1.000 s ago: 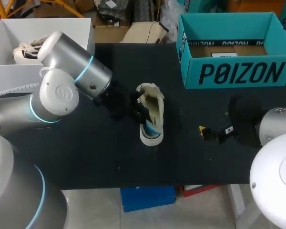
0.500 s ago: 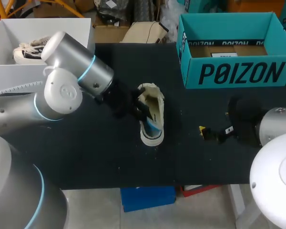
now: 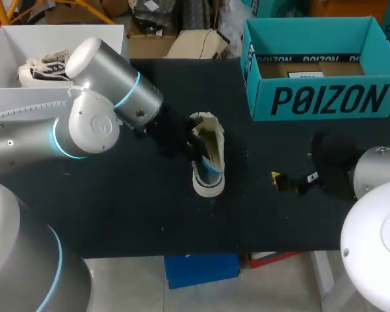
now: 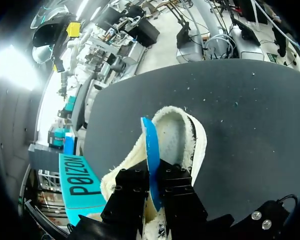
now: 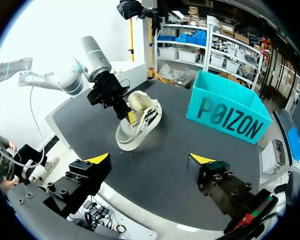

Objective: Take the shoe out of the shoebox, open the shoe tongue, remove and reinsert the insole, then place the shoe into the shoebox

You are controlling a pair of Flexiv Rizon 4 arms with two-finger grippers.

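1. The left arm has swung a little toward the middle of the table (image 3: 279, 214), and the shoe (image 3: 214, 140) has slid a touch that way with it.
2. The left gripper (image 4: 154, 175) is pinched tight on the blue insole (image 4: 149, 145), which stands on edge, half out of the shoe.
3. The right gripper (image 5: 150, 158) hasn't budged; it hangs near the table's right side, spread wide and empty.
4. The shoe lies mid-table, well apart from the teal shoebox (image 3: 325, 97). To my eye the insole step is under way, and the unheld shoe looks likely to drag along.

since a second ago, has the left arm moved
Yes, the left arm has swung slightly toward the teal shoebox.
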